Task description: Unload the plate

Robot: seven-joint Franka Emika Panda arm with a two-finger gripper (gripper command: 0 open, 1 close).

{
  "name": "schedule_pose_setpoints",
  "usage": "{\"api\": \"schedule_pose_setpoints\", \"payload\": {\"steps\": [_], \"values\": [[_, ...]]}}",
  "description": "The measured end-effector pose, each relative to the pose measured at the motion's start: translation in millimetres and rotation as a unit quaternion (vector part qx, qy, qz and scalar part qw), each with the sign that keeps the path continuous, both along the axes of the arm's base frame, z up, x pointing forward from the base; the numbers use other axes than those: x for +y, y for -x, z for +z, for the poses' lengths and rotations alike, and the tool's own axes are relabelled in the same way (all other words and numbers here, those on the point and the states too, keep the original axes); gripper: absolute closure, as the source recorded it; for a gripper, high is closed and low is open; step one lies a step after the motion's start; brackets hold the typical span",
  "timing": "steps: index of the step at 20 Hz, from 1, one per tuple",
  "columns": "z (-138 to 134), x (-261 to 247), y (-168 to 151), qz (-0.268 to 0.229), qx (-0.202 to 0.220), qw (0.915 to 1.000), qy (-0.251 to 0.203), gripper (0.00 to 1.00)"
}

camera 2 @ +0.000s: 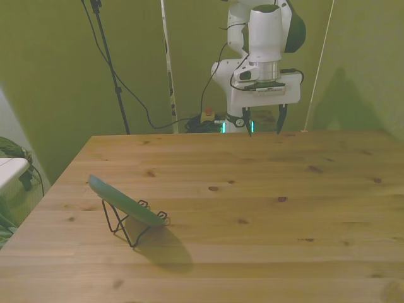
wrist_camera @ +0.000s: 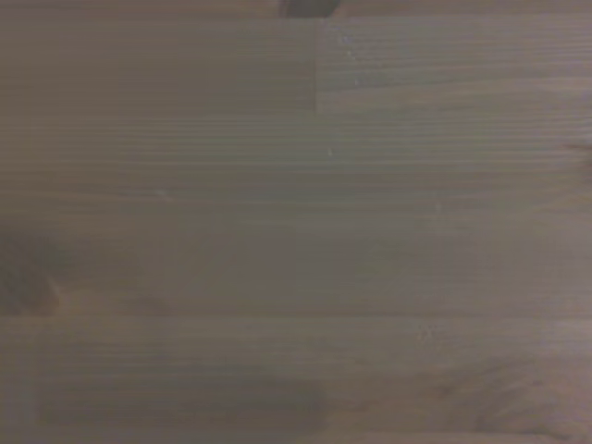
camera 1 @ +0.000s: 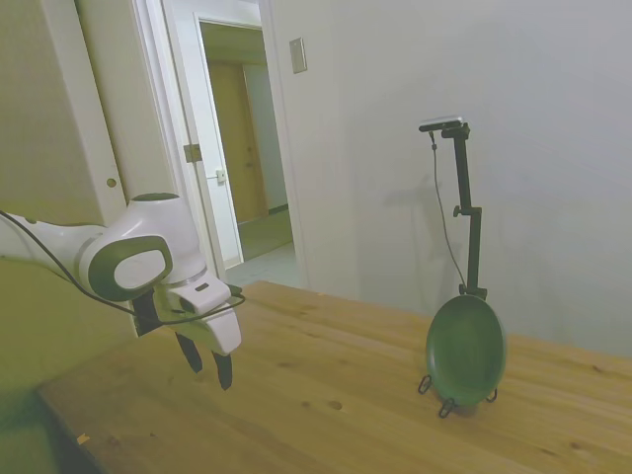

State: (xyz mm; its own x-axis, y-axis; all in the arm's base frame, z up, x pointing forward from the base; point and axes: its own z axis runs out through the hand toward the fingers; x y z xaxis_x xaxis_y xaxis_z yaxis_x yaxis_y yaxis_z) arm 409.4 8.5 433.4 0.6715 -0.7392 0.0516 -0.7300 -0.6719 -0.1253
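Note:
The dark green round plate [camera 1: 465, 350] [camera 2: 126, 201] leans on edge in a thin black wire stand [camera 1: 439, 400] [camera 2: 126, 227], on the front view's left part of the wooden table [camera 2: 252, 189]. My gripper [camera 1: 206, 362] [camera 2: 264, 123] hangs open and empty above the table's far edge, well apart from the plate. The wrist view holds only blurred bare wood [wrist_camera: 296, 231].
An open doorway [camera 1: 247, 148] and a white wall lie behind the table in the side view. Cables and thin poles [camera 2: 167, 63] stand behind the table's far edge in the front view.

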Motion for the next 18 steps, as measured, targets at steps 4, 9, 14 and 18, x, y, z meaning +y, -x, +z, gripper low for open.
{"api": "schedule_pose_setpoints", "payload": {"steps": [4,9,14,18], "values": [[9,-17,-9,-0.012,-0.008,0.9999,-0.005,0.00],[38,-63,-50,-0.043,-0.034,0.9984,0.016,0.00],[64,-118,-103,-0.077,-0.063,0.9937,0.052,0.00],[81,-178,-142,-0.114,-0.081,0.9872,0.077,0.00]]}}
